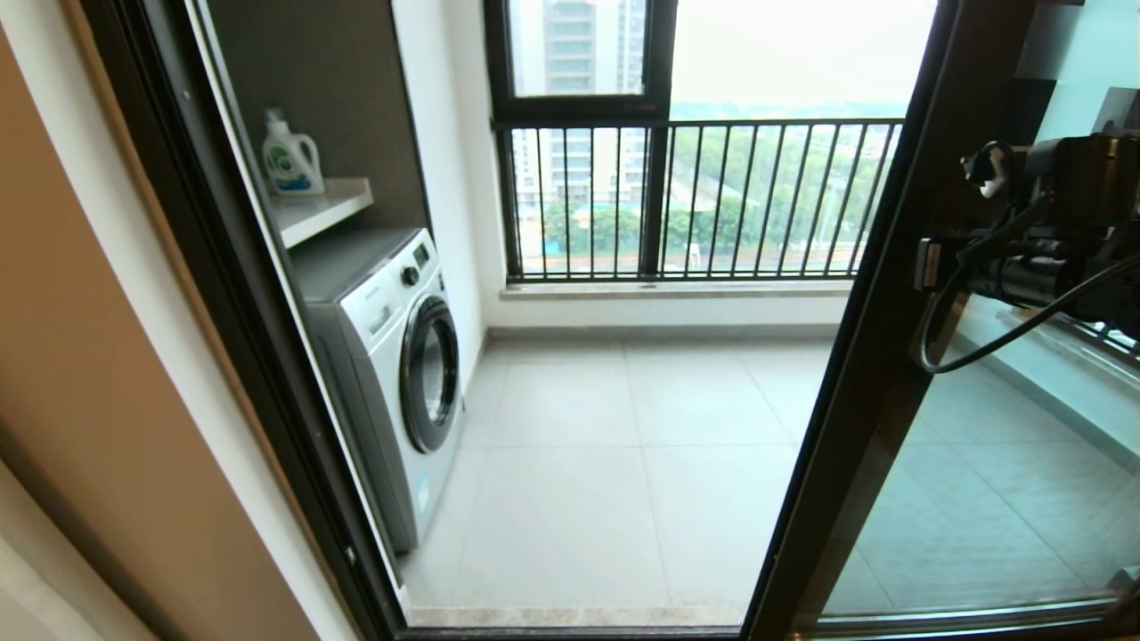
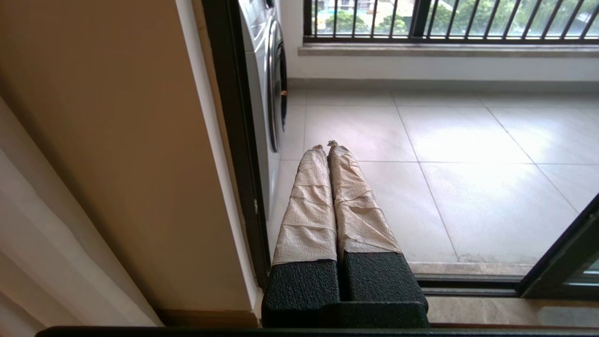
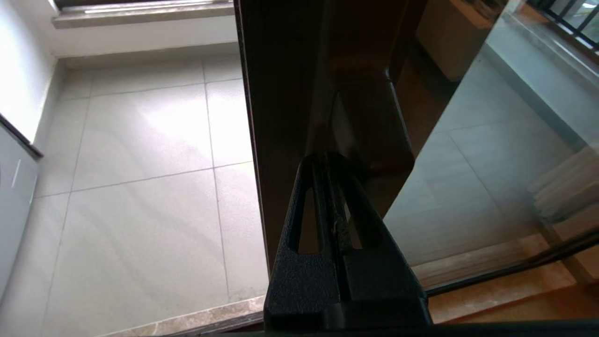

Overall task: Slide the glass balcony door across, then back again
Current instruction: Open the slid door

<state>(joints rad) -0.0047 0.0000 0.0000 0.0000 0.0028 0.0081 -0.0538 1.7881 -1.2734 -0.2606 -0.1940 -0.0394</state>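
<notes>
The glass balcony door stands at the right of the opening, with its dark frame stile bounding a wide gap onto the tiled balcony. My right arm is raised beside that stile. In the right wrist view my right gripper is shut with nothing between its fingers. Its tips lie right at the dark stile, beside a dark bar-like part; I cannot tell if they touch. My left gripper is shut, with tape-wrapped fingers, low by the left jamb, and holds nothing.
A white washing machine stands just inside the opening on the left, under a shelf holding a detergent bottle. A dark-framed window with black railing bars closes the far side. The floor track runs along the threshold.
</notes>
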